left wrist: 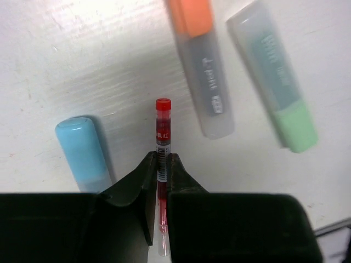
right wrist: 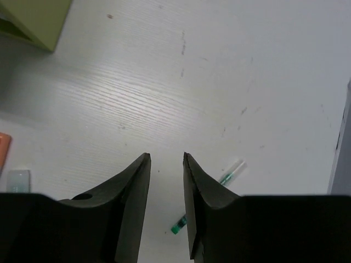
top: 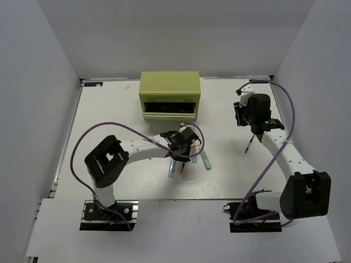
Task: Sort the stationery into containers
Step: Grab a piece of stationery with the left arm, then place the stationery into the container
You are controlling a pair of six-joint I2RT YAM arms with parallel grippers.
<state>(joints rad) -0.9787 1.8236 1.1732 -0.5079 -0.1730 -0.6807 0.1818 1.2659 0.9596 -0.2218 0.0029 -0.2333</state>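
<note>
Red and thin, a pen (left wrist: pixel 163 123) sits clamped between the closed jaws of the left gripper (left wrist: pixel 163 160), gripped partway along its clear barrel with its red cap pointing away from the wrist. Whether it has left the white table (top: pixel 109 118) cannot be told from these views. Three fatter markers lie loose around it: a light blue marker (left wrist: pixel 82 150) just beside it on one side, and an orange-capped marker (left wrist: pixel 200 66) and a mint green marker (left wrist: pixel 274 76) on the other, none touching the pen. From above, this cluster lies near the middle of the table, in front of the yellow-green tool chest (top: pixel 169 85), whose drawer (top: pixel 169 112) appears to stand open toward the arms. The right gripper (right wrist: pixel 166 156) hovers well apart to the right with its jaws parted and nothing between them; a thin clear pen with a green end (right wrist: pixel 229 175) lies on the table just beneath it. The step in hand looks like the pickup of the red pen, with most of the sorting not yet done. The next move calls for a straight lift clear of the neighbouring markers, then a short carry forward to the open drawer, releasing only once the pen is over it.
</note>
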